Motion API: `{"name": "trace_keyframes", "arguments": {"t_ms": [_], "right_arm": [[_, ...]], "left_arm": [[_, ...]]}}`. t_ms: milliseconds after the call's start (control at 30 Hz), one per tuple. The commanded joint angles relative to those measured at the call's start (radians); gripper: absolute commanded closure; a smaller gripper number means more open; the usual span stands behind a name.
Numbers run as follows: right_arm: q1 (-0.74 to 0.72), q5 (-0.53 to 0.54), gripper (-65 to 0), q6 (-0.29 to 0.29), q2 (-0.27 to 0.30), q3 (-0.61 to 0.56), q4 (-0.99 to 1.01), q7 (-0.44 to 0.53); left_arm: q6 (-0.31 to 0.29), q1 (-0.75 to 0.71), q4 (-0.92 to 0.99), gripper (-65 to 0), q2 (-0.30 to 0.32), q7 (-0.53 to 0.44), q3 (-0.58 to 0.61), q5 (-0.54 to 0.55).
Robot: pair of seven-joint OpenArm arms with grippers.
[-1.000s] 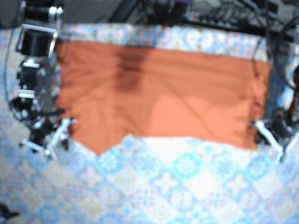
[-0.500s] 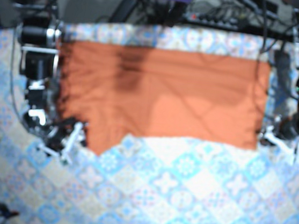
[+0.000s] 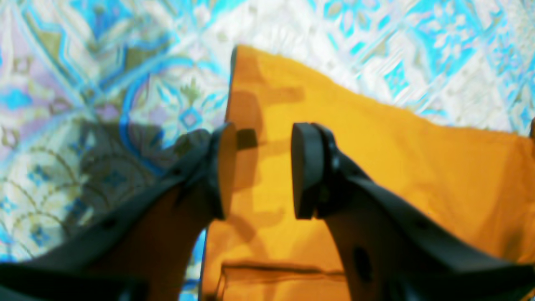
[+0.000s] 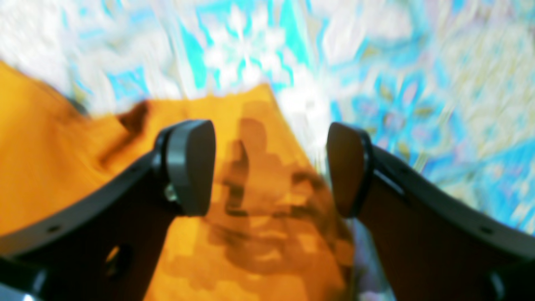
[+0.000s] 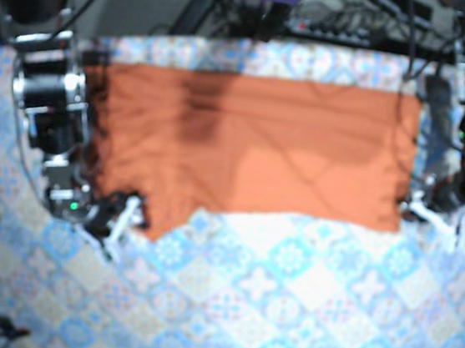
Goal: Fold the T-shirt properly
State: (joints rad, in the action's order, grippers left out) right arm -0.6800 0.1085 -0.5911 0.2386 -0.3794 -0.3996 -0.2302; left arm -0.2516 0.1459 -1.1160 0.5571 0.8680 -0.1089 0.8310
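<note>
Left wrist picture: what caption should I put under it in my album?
The open left hand hovers over the orange T-shirt edge on a patterned tablecloth.

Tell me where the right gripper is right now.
In the base view the right gripper is on the left side, at the pointed near-left corner of the orange T-shirt. Its jaws are open.
</note>
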Motion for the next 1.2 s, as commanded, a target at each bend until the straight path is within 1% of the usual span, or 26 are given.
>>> {"name": "trace_keyframes", "arguments": {"t_ms": [0, 133, 267, 433, 500, 633, 667, 733, 767, 967, 1067, 1167], "right_arm": [[-0.047, 0.032, -40.8, 0.000, 0.009, -0.014, 0.003, 0.038], [-0.050, 0.041, -40.8, 0.000, -0.002, -0.051, 0.038, 0.065], [-0.050, 0.041, -40.8, 0.000, -0.006, -0.051, 0.057, 0.071], [-0.048, 0.041, -40.8, 0.000, -0.014, -0.051, 0.069, 0.085], [-0.048, 0.041, -40.8, 0.000, -0.032, -0.051, 0.070, 0.105], [-0.048, 0.036, -40.5, 0.007, -0.034, -0.051, 0.112, 0.159], [-0.048, 0.036, -40.5, 0.030, -0.035, -0.051, 0.124, 0.186], [-0.050, 0.036, -40.7, 0.095, -0.035, -0.051, 0.147, 0.236], [-0.050, 0.036, -40.7, 0.107, -0.035, -0.051, 0.159, 0.246], [-0.050, 0.036, -40.7, 0.107, -0.028, -0.049, 0.190, 0.265], [-0.050, 0.036, -40.7, 0.107, -0.005, -0.049, 0.190, 0.262], [-0.045, 0.036, -40.7, 0.107, -0.002, -0.051, 0.190, 0.259]], "left_arm": [[-0.004, 0.017, -0.016, -22.4, 0.024, -0.017, -0.008, 0.012], [-0.004, 0.004, -0.016, -22.4, 0.024, -0.019, -0.031, 0.012], [-0.004, -0.015, -0.014, -22.4, 0.022, -0.017, -0.067, 0.011], [-0.004, -0.024, -0.014, -22.4, 0.022, -0.017, -0.070, 0.011], [-0.004, -0.025, -0.014, -22.4, 0.022, -0.017, -0.070, 0.011], [-0.004, -0.036, -0.016, -22.4, 0.022, -0.017, -0.071, 0.012], [-0.004, -0.036, -0.016, -22.4, 0.022, -0.017, -0.071, 0.012], [-0.004, -0.038, -0.016, -22.4, 0.022, -0.017, -0.071, 0.012], [-0.004, -0.038, -0.016, -22.4, 0.022, -0.017, -0.071, 0.012], [-0.004, -0.038, -0.016, -22.4, 0.025, -0.017, -0.071, 0.012], [-0.004, -0.038, -0.016, -22.4, 0.027, -0.017, -0.071, 0.012], [-0.004, -0.038, -0.016, -22.4, 0.024, -0.017, -0.071, 0.012]]}}
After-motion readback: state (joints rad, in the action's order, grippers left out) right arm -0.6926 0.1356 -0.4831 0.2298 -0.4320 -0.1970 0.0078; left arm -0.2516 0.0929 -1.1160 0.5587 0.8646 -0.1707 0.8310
